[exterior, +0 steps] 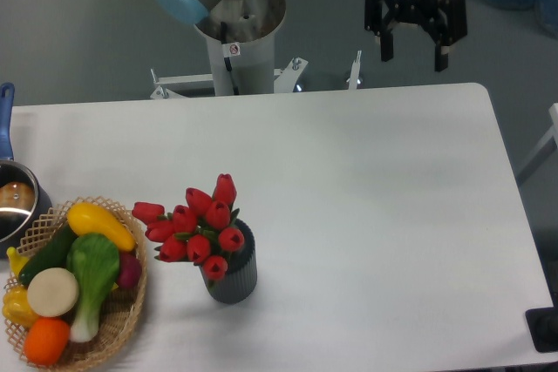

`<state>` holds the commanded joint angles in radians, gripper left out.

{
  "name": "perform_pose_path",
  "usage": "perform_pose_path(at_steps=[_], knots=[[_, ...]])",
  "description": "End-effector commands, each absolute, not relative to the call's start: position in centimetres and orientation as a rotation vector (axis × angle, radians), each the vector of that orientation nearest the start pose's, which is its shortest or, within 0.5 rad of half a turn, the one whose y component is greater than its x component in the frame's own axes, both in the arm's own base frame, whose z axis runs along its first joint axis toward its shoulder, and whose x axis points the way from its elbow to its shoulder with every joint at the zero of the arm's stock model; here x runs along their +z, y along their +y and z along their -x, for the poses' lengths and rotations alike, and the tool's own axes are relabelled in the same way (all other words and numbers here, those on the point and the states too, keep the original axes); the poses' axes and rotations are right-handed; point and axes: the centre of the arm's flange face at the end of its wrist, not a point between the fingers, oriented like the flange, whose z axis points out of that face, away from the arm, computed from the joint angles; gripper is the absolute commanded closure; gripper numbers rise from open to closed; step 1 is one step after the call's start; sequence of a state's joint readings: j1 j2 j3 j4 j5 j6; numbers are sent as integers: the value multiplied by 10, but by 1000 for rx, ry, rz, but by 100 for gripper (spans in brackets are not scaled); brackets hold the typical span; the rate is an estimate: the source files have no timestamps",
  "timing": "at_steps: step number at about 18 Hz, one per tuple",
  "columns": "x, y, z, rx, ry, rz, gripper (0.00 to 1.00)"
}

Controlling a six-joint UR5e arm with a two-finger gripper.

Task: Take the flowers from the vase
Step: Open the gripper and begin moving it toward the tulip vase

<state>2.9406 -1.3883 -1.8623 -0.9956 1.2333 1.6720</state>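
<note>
The flowers (197,226), a bunch of red tulip buds with short green leaves, stand in the vase (234,278), a small dark grey ribbed cylinder at the front left of the white table (366,215). The bunch leans to the left, past the vase's mouth. My gripper (414,57) hangs high over the table's far edge at the upper right, far from the flowers. Its two black fingers point down with a wide gap between them, and nothing is in it.
A wicker basket (118,324) of colourful vegetables sits at the front left corner, close beside the vase. A metal pot (16,206) with a blue handle is at the left edge. The arm's base column (235,41) stands behind the table's far edge.
</note>
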Motion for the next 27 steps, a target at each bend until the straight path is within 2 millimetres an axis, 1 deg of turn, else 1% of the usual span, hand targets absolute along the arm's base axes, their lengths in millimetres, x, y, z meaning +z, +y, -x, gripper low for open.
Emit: perform_pose_path(at_steps=[6, 10, 11, 13, 15, 19, 23, 27], knots=[[498, 250, 400, 623, 514, 2672, 0], [483, 251, 392, 591, 504, 2655, 0], [479, 252, 391, 577, 487, 2629, 0], [473, 256, 385, 526, 386, 2596, 0], [472, 259, 382, 494, 305, 2580, 0], [467, 265, 381, 446, 271, 2536, 0], [460, 276, 371, 324, 198, 2413, 0], [453, 278, 368, 284, 159, 2401, 0]])
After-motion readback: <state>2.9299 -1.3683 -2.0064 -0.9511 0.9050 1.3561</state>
